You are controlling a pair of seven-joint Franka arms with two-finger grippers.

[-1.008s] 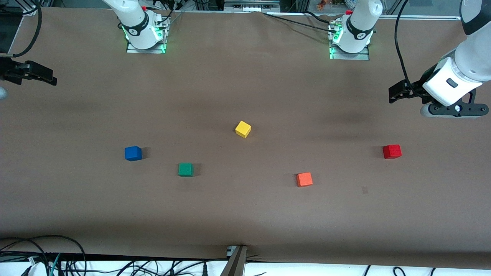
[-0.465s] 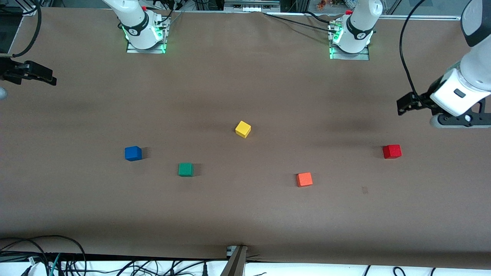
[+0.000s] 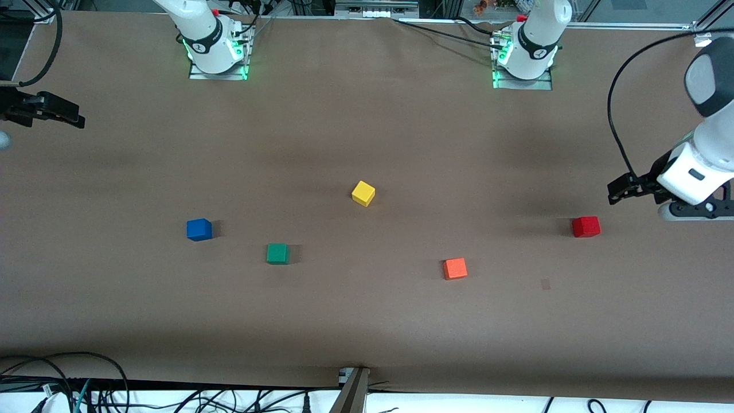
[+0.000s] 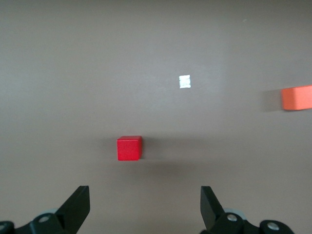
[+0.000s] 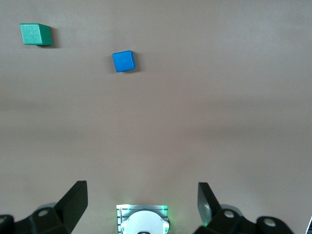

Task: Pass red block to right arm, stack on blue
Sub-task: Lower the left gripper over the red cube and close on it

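Taking the small yellow cube [image 3: 363, 193] on the brown paper-covered surface [image 3: 367, 321] as landmark: nearer the front camera lay a lighter orange-red cube [image 3: 455, 268] and a green cube [image 3: 277, 253]. The small deep-blue cube [image 3: 199, 229] sat toward the right arm's end, the bright red cube [image 3: 586, 226] toward the left arm's end. The left claw [image 4: 145, 207] hung wide open and empty near the red cube. The right claw [image 5: 142, 204] waited, open and empty.

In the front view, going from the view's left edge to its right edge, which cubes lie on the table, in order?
Small deep-blue cube → small green cube → small yellow cube → small orange-red cube → small bright red cube.
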